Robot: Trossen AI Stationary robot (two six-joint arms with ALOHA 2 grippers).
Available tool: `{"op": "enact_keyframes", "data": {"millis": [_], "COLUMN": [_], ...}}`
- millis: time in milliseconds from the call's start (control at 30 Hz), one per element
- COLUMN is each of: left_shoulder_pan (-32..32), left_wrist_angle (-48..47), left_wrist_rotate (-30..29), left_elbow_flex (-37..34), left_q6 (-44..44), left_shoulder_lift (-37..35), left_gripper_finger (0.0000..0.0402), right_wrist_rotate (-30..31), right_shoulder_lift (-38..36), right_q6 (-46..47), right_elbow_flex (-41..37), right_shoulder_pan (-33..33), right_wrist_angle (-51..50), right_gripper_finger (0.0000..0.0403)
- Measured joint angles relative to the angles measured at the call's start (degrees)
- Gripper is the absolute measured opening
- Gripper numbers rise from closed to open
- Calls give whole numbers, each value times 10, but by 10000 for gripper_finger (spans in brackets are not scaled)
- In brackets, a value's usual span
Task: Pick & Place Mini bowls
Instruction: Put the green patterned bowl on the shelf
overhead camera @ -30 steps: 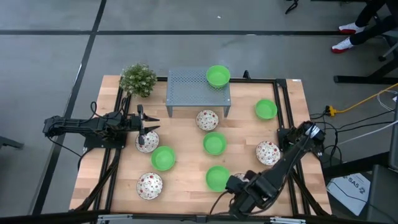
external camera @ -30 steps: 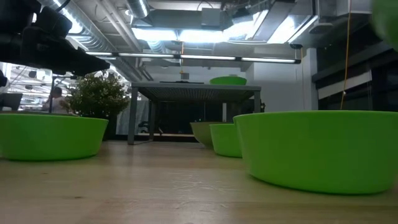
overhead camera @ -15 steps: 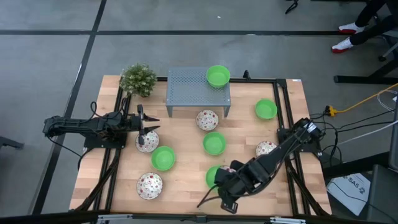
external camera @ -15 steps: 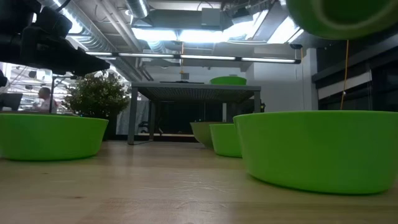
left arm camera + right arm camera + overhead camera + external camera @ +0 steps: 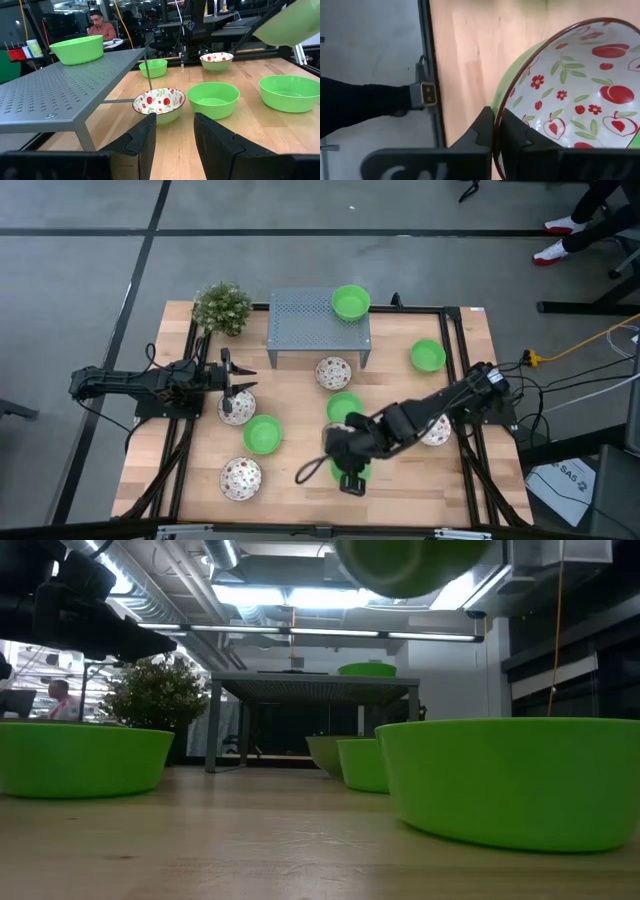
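One bowl held up over the worktop [image 5: 300,405].
The right gripper [image 5: 495,132] has its jaws pinched on the rim of a patterned bowl [image 5: 580,85]; the left gripper [image 5: 172,132], jaws parted and empty, waits near the stand [image 5: 318,320].

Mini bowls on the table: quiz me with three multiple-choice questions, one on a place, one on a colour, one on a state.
1. What stands on the grey stand? A) a green bowl B) a patterned bowl C) nothing
2. The held bowl in the right tool is, inside: A) plain green B) white with red fruit and flowers C) grey
3. The left tool, at the table's left side, is: A) shut on a bowl B) open, empty C) out of view

A: the green bowl sits on the stand's corner.
B: the right wrist view shows the pattern, rim pinched, over the table's middle.
B: its fingers stand apart, nothing between.
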Motion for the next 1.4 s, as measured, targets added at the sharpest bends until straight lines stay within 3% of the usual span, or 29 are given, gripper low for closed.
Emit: {"op": "enact_keyframes", "data": {"millis": [700,1400], "left_shoulder_pan": [0,0], "left_wrist_angle": [0,0], "left_wrist_rotate": [0,0], "left_elbow_flex": [0,0], "left_q6": [0,0], "left_shoulder_lift": [0,0], "left_gripper_finger": [127,128], "right_wrist_rotate": [-32,-36], "right_shoulder_lift": [0,0], "right_q6": [-323,-382], "right_elbow_flex": [3,22], "right_shoulder_pan": [-181,-323], "right_wrist_angle": [77,112], "right_gripper_finger": [14,14]}}
